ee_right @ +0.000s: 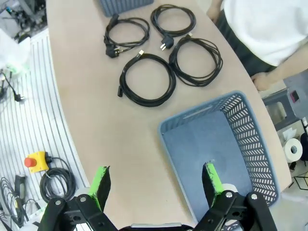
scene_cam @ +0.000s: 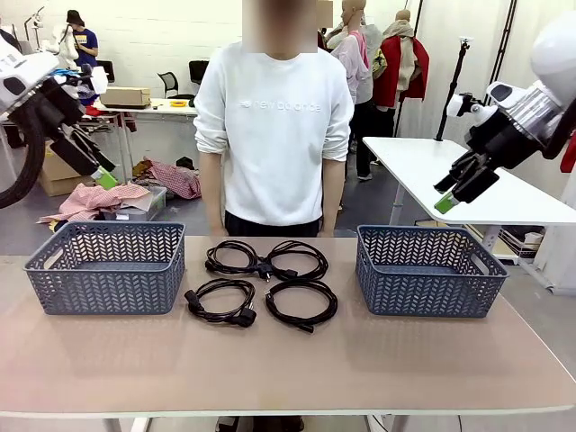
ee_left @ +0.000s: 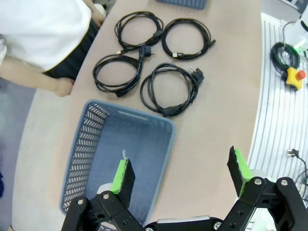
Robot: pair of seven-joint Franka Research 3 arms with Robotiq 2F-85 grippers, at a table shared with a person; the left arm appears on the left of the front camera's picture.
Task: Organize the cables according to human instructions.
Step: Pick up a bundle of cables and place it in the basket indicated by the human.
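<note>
Left hand (ee_left: 180,163) spread apart, right hand (ee_right: 155,172) apart, four coiled cables (scene_cam: 264,268), "new balance" sweatshirt (scene_cam: 274,135)

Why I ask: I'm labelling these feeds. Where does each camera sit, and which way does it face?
Front view: fixed on the robot's side, facing across the table at the person; left pincer and right pincer at the edges.
Left wrist view: above the left basket, looking down past its open pincer.
Right wrist view: above the right basket, looking down past its open pincer.
Shared: both wrist views show the four coiled power cords.
</note>
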